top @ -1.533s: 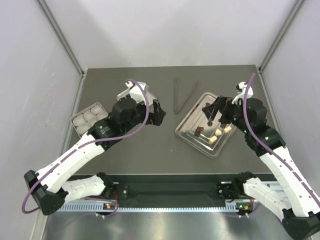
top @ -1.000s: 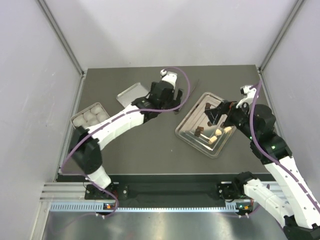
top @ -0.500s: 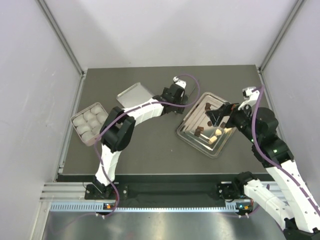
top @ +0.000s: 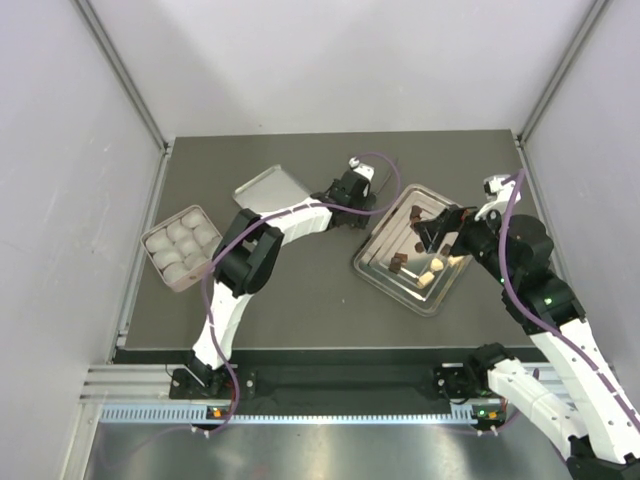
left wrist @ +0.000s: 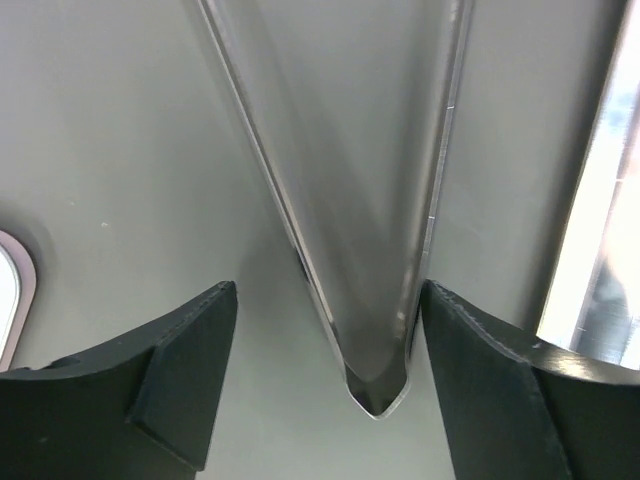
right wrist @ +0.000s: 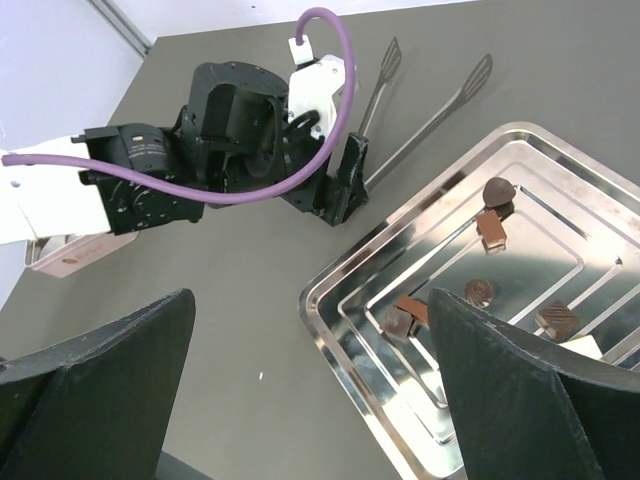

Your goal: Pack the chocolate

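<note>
Several dark brown and cream-white chocolate pieces lie on a silver tray at the right; in the right wrist view brown chocolate sits inside the tray's rim. Metal tongs lie on the table with their joined end between the fingers of my left gripper, which is open around it; the right finger is close to one arm. The left gripper is left of the tray. My right gripper hangs wide open and empty above the tray.
A square box with white paper cups stands at the table's left edge. Its flat metal lid lies behind it. The tongs' two spread tips point toward the back of the table. Grey walls close in both sides.
My left arm has swung from beside the box across to the tongs, and its jaws have narrowed around the joined end. The right gripper has shifted slightly over the tray.
</note>
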Motion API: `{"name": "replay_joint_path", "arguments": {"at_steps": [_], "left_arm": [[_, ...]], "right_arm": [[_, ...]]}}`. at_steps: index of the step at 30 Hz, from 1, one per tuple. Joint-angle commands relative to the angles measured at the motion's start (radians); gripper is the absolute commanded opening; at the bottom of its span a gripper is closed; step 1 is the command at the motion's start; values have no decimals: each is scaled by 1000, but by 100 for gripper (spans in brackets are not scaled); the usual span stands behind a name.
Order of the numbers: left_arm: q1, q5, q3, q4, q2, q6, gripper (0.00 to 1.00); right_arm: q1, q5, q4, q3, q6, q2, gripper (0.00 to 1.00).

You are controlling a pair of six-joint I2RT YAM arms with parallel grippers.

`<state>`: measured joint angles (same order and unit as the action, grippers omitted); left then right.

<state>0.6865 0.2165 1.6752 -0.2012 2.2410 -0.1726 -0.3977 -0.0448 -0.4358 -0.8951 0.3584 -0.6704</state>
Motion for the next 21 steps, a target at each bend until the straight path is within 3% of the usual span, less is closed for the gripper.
{"name": "replay_joint_path", "arguments": {"at_steps": [1, 10, 21], "left_arm": [[-10, 17, 34, 49, 23, 5, 78], [-11, 23, -37, 31, -40, -13, 50], [-11, 70, -307, -88, -320, -102, 45]], "right_arm": [[-13, 19, 48, -4, -16, 3, 100], [-15, 26, 42, -8, -16, 5, 100], [-15, 28, 19, 1, -1, 37, 100]]}}
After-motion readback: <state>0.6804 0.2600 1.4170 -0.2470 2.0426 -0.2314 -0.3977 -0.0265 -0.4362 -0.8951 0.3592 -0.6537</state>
